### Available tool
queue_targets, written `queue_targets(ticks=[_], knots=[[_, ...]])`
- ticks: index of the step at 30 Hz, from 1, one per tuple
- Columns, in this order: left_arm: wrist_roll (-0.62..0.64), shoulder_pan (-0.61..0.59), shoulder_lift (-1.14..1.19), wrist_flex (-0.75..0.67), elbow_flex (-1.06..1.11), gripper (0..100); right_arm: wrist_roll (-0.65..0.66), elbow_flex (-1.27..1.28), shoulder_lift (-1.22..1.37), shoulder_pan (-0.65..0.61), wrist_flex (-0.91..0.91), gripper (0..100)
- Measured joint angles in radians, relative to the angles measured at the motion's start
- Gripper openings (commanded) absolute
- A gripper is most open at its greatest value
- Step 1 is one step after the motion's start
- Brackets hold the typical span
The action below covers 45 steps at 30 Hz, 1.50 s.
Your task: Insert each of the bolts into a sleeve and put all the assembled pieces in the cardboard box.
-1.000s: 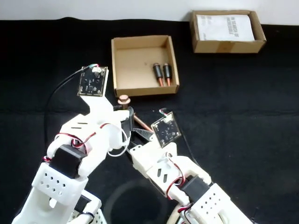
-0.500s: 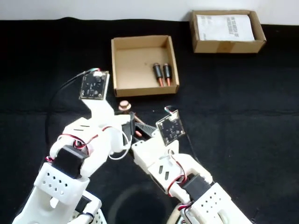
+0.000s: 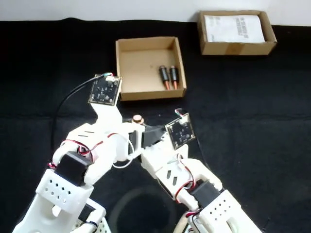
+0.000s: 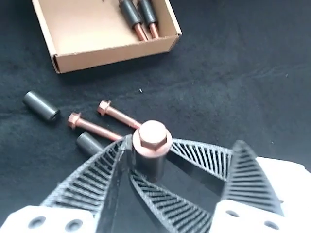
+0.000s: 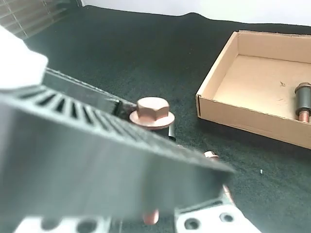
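A copper bolt stands head-up in a black sleeve, and my left gripper is opening around that sleeve above the black table. From above, the bolt head shows between the two arms, with my right gripper close against its right side. The same bolt head appears beyond the right gripper's dark body. The cardboard box lies just past the arms and holds two assembled pieces. On the table lie two loose bolts and two empty sleeves.
A second cardboard box with a printed sheet sits at the far right back. A black cable loops off the left arm's wrist camera. Open black table stretches to the right of the arms.
The bolt is upright in the sleeve. Both arms have shifted a little to the right, carrying the piece with them.
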Motion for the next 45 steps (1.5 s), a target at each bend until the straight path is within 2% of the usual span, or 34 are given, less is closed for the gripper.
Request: queue_targets(ticks=[3, 7, 12, 15, 17, 20, 22, 23, 25, 29, 34, 40, 45], knots=[[0.000, 0.000, 0.000, 0.002, 0.000, 44, 0.000, 0.000, 0.000, 0.017, 0.000, 0.6], [-0.005, -0.028, -0.023, -0.011, -0.055, 45, 0.000, 0.000, 0.000, 0.103, 0.000, 0.6], [-0.005, -0.180, -0.058, -0.121, -0.110, 45, 0.000, -0.048, 0.002, 0.198, 0.000, 0.6], [-0.005, -0.258, -0.064, -0.138, -0.133, 45, 0.000, -0.081, 0.015, 0.224, 0.002, 0.6], [-0.005, -0.299, -0.064, -0.138, -0.133, 40, 0.000, -0.127, 0.072, 0.252, 0.002, 0.6], [-0.005, -0.353, -0.071, -0.115, -0.092, 22, 0.000, -0.261, 0.224, 0.302, 0.005, 0.6], [-0.005, -0.379, -0.064, -0.098, -0.035, 5, 0.000, -0.391, 0.362, 0.333, 0.037, 0.6], [-0.005, -0.391, -0.064, -0.097, 0.000, 0, 0.000, -0.466, 0.442, 0.345, 0.064, 0.6], [-0.005, -0.425, -0.064, -0.095, 0.075, 3, 0.000, -0.640, 0.612, 0.353, 0.144, 0.6], [-0.005, -0.474, -0.063, -0.104, 0.230, 1, 0.000, -1.046, 0.990, 0.353, 0.365, 0.6], [-0.005, -0.509, -0.064, -0.204, 0.436, 1, 0.028, -1.587, 1.462, 0.353, 0.612, 0.6], [-0.003, -0.511, -0.064, -0.330, 0.638, 1, 0.100, -2.154, 1.972, 0.353, 0.773, 0.6], [-0.002, -0.512, -0.064, -0.382, 0.704, 1, 0.103, -2.509, 2.259, 0.353, 0.852, 3.4]])
